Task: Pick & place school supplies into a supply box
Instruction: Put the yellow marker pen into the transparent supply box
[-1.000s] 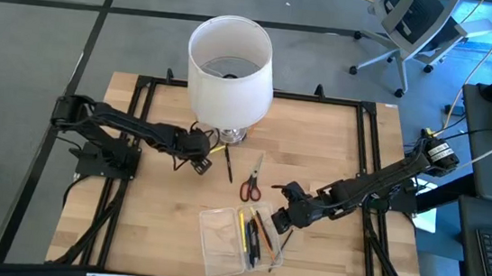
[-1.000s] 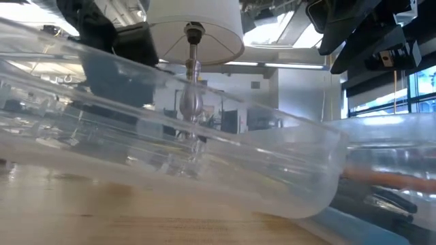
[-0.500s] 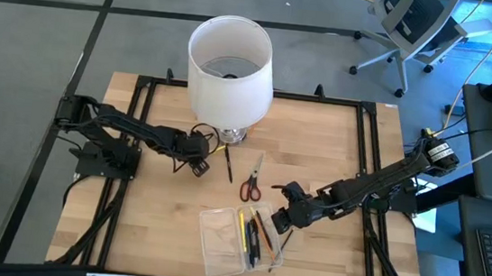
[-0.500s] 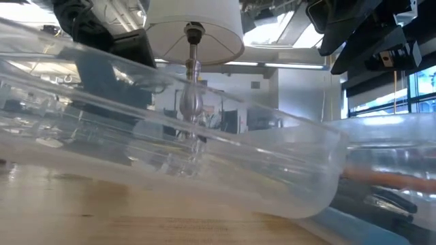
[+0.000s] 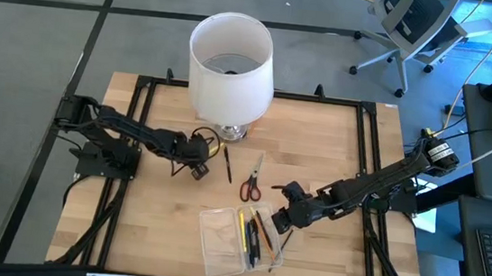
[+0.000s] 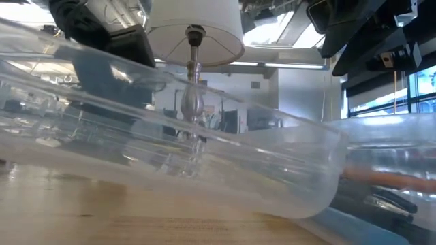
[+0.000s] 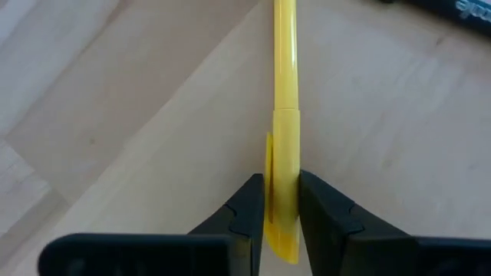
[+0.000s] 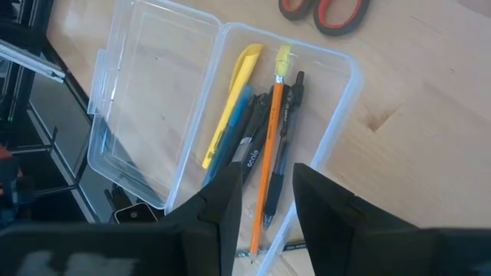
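Yellow pen [image 7: 285, 123] | slim, glossy, clipped | left gripper [image 7: 281, 201] clenched around it

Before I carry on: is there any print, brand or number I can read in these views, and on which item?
White lettering on the black pen in the supply box: too small to read for certain.
Pale lettering on a dark item at the left wrist view's edge: cut off, unreadable.
Nothing else carries readable text.

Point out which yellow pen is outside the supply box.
The yellow pen lying on the bare wooden table, pinched between the left gripper's fingers. The other yellow pen lies inside the clear supply box beside the orange pencil.
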